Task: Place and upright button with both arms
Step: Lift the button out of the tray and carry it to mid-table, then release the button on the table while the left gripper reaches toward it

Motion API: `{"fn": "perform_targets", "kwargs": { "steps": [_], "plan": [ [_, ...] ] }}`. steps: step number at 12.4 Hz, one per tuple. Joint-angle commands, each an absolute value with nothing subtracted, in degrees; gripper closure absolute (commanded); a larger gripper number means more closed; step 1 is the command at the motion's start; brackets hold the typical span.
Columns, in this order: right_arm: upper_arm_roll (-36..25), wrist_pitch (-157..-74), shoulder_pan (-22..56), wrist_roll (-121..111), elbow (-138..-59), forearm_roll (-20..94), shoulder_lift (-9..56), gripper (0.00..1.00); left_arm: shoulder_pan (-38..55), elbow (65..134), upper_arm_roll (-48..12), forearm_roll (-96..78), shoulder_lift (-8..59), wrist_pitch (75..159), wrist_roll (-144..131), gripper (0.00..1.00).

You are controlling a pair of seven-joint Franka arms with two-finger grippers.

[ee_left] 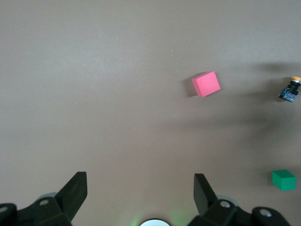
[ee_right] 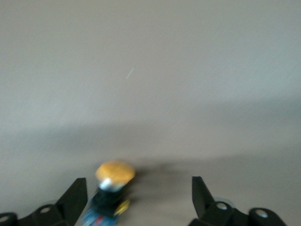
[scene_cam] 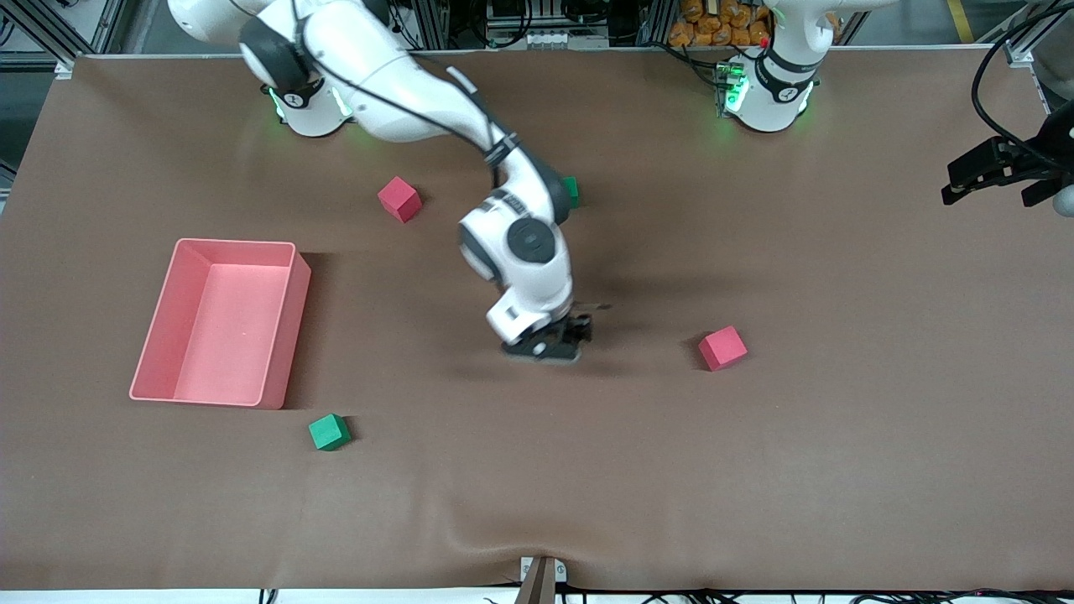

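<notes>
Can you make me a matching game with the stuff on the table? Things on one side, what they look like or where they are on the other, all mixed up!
Things:
1. button
2. tray
3. left gripper
4. cube nearest the front camera

Matches:
A. green
B. pink, open on top
C. orange cap, below the right gripper's open fingers
D. open, over bare table at the left arm's end

Right pairs: 1-C, 2-B, 3-D, 4-A
</notes>
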State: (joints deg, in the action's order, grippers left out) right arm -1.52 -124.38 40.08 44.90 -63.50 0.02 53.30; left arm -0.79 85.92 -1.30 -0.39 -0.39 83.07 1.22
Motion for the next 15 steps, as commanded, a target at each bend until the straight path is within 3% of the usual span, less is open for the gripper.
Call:
{"fn": "perform_targets", "kwargs": {
  "steps": [1,7,11,15],
  "plan": [
    [-0.26,-110.81,34.3,37.55,-64.07,0.18,47.47,0.0,-1.58,85.34,-1.41,-1.58,0.26,82.71,2.9,0.0],
    [-0.61,-88.97,24.8,19.08,-65.56,-0.17,38.51,0.0,3.24,85.17,-2.28,-5.7,4.99,82.88,3.96,0.0],
    [-0.79,-88.07,13.74,16.98,-81.08,-0.7,26.92,0.0,9.74,84.55,-2.37,-9.14,11.06,83.32,3.34,0.0],
    [-0.88,-93.74,2.4,5.73,-93.21,-3.78,21.64,0.0,17.73,82.01,-2.2,-8.53,18.09,83.41,3.43,0.0]
  ]
}}
